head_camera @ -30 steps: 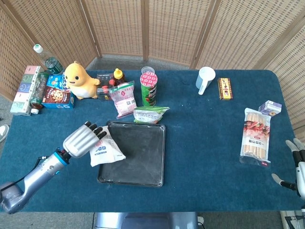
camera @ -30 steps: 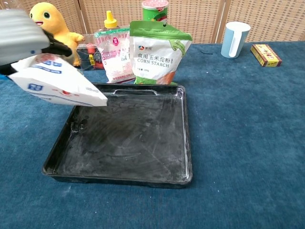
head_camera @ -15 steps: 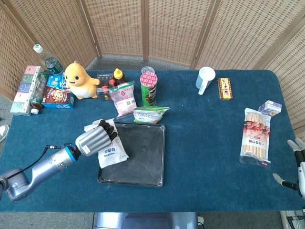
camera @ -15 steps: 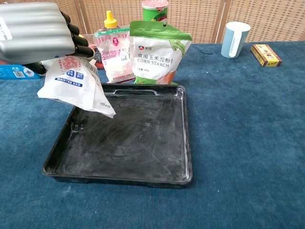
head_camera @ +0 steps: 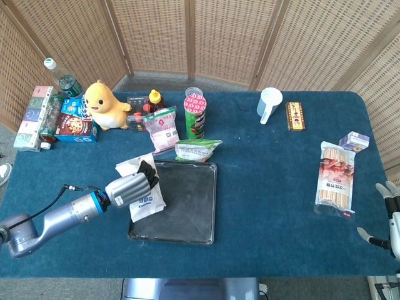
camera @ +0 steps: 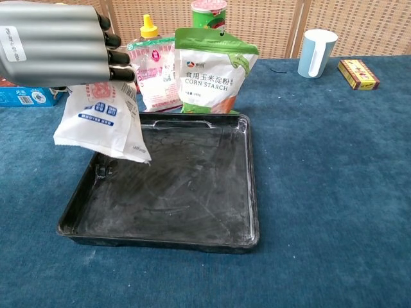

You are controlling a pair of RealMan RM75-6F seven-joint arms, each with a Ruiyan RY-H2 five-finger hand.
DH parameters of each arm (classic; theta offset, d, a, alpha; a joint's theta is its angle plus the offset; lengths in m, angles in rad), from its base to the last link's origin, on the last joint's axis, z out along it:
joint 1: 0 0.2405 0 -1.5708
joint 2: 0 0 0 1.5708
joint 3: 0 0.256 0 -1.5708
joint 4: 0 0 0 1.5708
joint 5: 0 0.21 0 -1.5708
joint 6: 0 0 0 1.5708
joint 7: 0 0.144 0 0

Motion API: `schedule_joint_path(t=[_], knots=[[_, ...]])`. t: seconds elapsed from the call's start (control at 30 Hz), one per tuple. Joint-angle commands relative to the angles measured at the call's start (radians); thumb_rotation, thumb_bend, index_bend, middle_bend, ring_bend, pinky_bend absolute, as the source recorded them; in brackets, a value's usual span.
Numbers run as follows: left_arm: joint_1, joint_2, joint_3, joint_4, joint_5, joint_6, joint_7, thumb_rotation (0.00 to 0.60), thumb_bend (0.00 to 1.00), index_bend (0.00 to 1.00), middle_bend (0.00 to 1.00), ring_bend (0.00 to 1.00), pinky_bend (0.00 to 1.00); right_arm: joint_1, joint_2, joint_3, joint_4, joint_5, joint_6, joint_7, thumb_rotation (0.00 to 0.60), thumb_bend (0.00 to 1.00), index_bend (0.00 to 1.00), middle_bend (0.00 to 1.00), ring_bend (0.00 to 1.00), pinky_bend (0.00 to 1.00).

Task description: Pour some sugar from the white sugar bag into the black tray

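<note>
Left hand [camera: 61, 45] holds white sugar bag [camera: 103, 122] over black tray [camera: 250, 192].

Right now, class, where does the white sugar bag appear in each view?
Head view: white sugar bag at lower left, over the black tray's left edge.
Chest view: bag at upper left, under the left hand.
Shared landmark: corn starch bag behind the tray.

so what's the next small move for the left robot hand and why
Probably tip the white sugar bag a little further: the left robot hand holds it with a lower corner hanging over the black tray's left edge, and no stream of sugar shows.
</note>
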Motion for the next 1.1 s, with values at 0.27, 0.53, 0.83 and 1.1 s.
schedule_joint_path(t=[0.27,0.53,0.83,1.1], knots=[[-0.022,0.045,0.0,-0.054,0.0,-0.098,0.129,0.6,0.43,0.82,0.58,0.53,0.59,-0.002,0.002,0.001,0.0,-0.002,0.004,0.005,0.6,0.12,0.1,0.03,0.03,0.02],[0.001,0.029,0.012,-0.04,-0.014,-0.07,0.13,0.6,0.45,0.83,0.59,0.53,0.59,-0.002,0.002,0.001,0.002,0.0,0.003,0.007,0.6,0.12,0.1,0.03,0.03,0.02],[0.062,-0.003,-0.001,-0.033,-0.088,0.026,0.08,0.6,0.46,0.84,0.6,0.54,0.6,-0.002,-0.001,0.001,-0.001,0.001,0.004,-0.004,0.6,0.12,0.1,0.03,0.03,0.02],[0.213,-0.086,-0.011,0.005,-0.232,0.279,-0.177,0.6,0.46,0.84,0.62,0.55,0.61,0.0,-0.001,0.0,0.001,-0.001,0.0,-0.002,0.6,0.12,0.1,0.03,0.03,0.02]])
